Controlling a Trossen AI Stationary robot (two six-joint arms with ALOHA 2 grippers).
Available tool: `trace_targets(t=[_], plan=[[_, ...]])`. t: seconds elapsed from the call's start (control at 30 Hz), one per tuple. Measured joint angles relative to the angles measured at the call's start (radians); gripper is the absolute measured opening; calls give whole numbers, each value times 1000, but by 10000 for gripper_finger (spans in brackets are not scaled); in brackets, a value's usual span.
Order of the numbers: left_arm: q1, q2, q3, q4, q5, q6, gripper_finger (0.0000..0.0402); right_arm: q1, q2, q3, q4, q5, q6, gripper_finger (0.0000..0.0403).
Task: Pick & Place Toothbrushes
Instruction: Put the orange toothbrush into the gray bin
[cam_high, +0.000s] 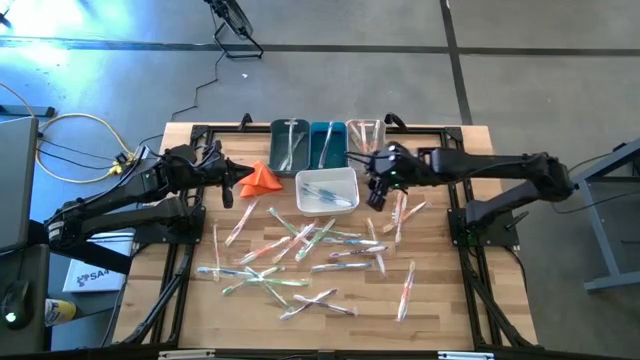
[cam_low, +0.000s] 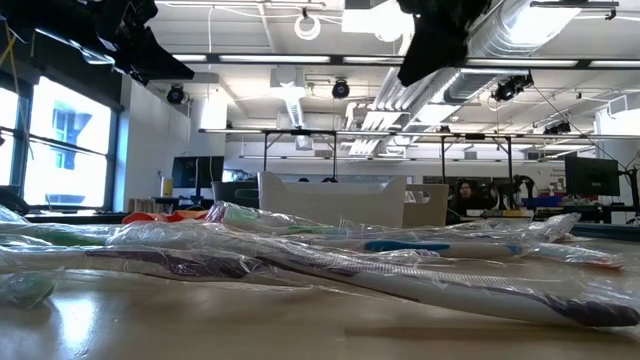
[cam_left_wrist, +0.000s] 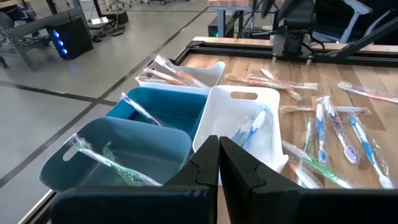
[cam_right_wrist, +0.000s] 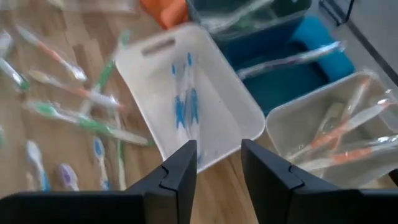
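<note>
Many wrapped toothbrushes (cam_high: 300, 250) lie scattered flat on the wooden table, with green, blue, orange and whitish handles. Three bins stand at the far edge. A white bin (cam_high: 327, 190) in front of them holds blue toothbrushes (cam_right_wrist: 185, 99). A dark teal bin (cam_left_wrist: 118, 149) holds a green one, a blue bin (cam_left_wrist: 161, 109) holds one, and a clear bin (cam_right_wrist: 336, 137) holds orange ones. My right gripper (cam_right_wrist: 219, 168) is open and empty, hovering above the right near corner of the white bin. My left gripper (cam_left_wrist: 219, 165) is shut and empty, raised left of the bins by the orange cloth (cam_high: 262, 177).
The orange folded cloth lies just left of the white bin. Black frame rails (cam_high: 180, 250) run along the table's sides. Most toothbrushes lie in the table's middle, with a few (cam_high: 406, 290) toward the right near part. Bare wood shows along the near edge.
</note>
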Motion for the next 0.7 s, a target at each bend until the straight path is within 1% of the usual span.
trace_targets(t=[0.07, 0.17, 0.27, 0.4, 0.5, 0.6, 0.7], plan=[[0, 0, 0, 0, 0, 0, 8, 0, -35, 0, -26, 1, 4, 119], [0, 0, 0, 0, 0, -1, 8, 0, -81, -1, -17, 2, 4, 119], [0, 0, 0, 0, 1, -1, 8, 0, -115, -39, 49, 13, -8, 119], [0, 0, 0, 1, 1, -1, 8, -15, -168, -177, 203, 23, -28, 119], [0, 0, 0, 1, 1, -1, 8, -40, -198, -282, 315, 26, -10, 119], [0, 0, 0, 5, 4, -1, 8, -72, -210, -357, 394, 26, 62, 119], [0, 0, 0, 39, 4, -6, 8, -102, -211, -412, 411, 27, 162, 119]])
